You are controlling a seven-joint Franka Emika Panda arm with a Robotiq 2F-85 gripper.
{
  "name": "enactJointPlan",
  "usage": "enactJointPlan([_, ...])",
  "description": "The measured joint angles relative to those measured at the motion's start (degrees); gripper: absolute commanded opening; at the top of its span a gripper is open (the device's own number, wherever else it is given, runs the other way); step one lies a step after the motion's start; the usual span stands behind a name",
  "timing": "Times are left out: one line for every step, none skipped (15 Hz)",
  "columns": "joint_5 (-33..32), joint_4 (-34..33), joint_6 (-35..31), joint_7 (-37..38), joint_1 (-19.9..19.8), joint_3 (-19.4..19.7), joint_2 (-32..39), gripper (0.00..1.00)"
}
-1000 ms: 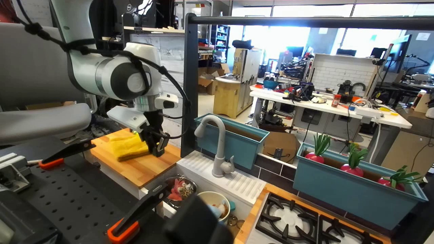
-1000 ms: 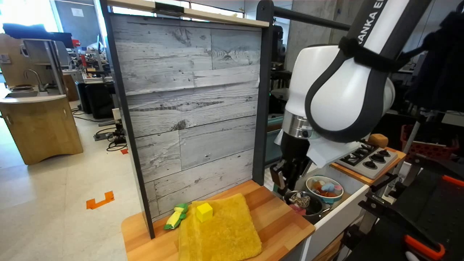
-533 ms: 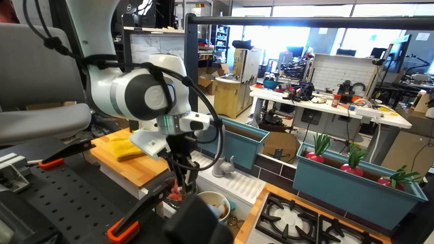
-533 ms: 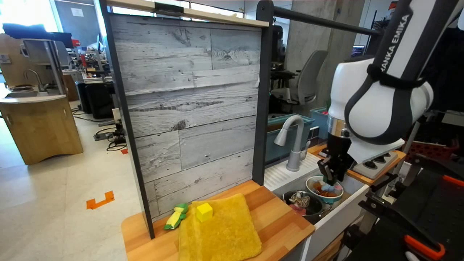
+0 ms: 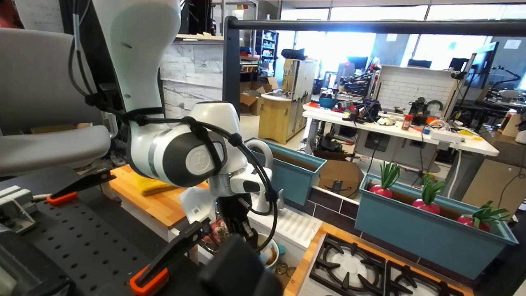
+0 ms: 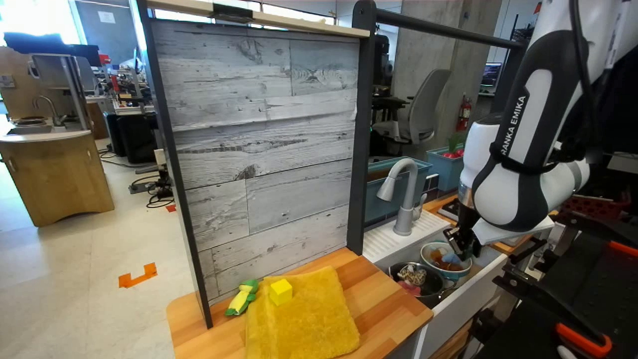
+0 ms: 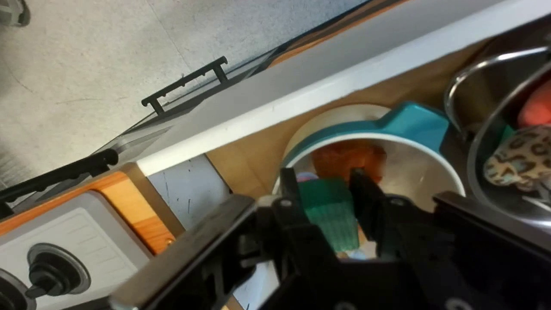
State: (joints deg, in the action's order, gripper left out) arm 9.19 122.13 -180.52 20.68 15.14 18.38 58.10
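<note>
My gripper is shut on a green block, which sits between the two black fingers in the wrist view. Below it is a white pot with a teal outside and handle. An orange thing and other small things lie inside this pot. In an exterior view the gripper is above the pot's rim, over the side near the stove. A metal pot holding a leopard-spotted toy and a pinkish-red thing stands beside it. In an exterior view the gripper is partly hidden by a blurred black object.
Both pots stand in a sink basin with a white front wall. A grey faucet rises behind it. A stove adjoins one side. The wooden counter bears a yellow towel, yellow cube and green-yellow toy.
The arm has swung from beside the wooden counter to over the sink and come down above the white and teal pot. The pots, towel and yellow cube have not moved.
</note>
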Motion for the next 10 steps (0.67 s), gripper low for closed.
enactJointPlan([1.1,-0.8,0.0,0.7,-0.3,-0.4,0.4,0.68])
enactJointPlan([2.1,-1.5,0.0,1.3,-0.7,-0.9,0.5,0.74])
enactJointPlan([2.8,-2.1,-0.1,1.6,-1.1,-1.5,0.5,0.82])
enactJointPlan([3.4,-2.6,-0.1,1.8,-1.6,-2.3,0.3,0.89])
enactJointPlan([3.8,-3.0,-0.3,1.8,-2.3,-3.4,0.0,0.97])
enactJointPlan([3.8,-3.2,-0.8,1.8,-3.1,-4.6,-0.7,1.00])
enactJointPlan([3.8,-3.1,-1.3,1.6,-4.1,-6.3,-1.8,1.00])
enactJointPlan([3.8,-2.8,-1.8,0.9,-5.7,-8.7,-3.6,1.00])
enactJointPlan([3.7,-2.3,-1.8,-0.4,-7.6,-11.5,-5.8,1.00])
enactJointPlan([3.6,-1.5,-1.8,-1.9,-9.5,-14.6,-8.4,1.00])
